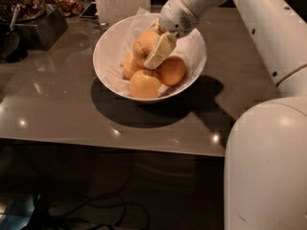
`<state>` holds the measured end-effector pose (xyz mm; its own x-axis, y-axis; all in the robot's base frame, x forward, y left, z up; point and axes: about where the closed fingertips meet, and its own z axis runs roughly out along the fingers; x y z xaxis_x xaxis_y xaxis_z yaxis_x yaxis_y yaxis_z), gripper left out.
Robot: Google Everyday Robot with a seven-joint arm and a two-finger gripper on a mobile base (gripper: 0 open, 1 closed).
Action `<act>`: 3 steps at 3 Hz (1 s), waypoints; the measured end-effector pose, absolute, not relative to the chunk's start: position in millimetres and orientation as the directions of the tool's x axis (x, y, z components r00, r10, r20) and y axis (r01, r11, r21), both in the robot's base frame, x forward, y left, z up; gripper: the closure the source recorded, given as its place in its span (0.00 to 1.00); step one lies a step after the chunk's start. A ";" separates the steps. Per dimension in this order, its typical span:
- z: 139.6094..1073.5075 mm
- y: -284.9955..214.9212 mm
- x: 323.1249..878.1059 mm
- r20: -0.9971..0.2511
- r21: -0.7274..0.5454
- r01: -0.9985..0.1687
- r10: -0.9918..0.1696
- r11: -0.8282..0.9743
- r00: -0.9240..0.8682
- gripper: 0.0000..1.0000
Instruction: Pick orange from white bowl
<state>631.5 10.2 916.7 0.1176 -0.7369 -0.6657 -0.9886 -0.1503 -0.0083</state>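
Camera view is showing the gripper (156,54) reaching into the white bowl (106,51) on the table (57,109), its fingers clamping the orange (142,43) from either side. The orange is sitting at the top of the pile, above the other fruits (145,83), inside the rim. The grasp is looking made; lifting the orange clear of the bowl is remaining.

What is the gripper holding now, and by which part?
The gripper, over the white bowl, holds the orange by its sides, jaws closed on it.
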 end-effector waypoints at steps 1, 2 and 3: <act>916.7 10.2 631.5 -0.666 -0.008 -0.989 -0.737 -0.150 0.118 0.96; 916.9 10.2 631.5 -0.666 -0.008 -0.989 -0.737 -0.150 0.118 1.00; 920.5 10.2 631.5 -0.666 -0.009 -0.989 -0.737 -0.150 0.118 1.00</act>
<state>631.5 10.2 920.5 0.1178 -0.7369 -0.6657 -0.9886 -0.1502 -0.0086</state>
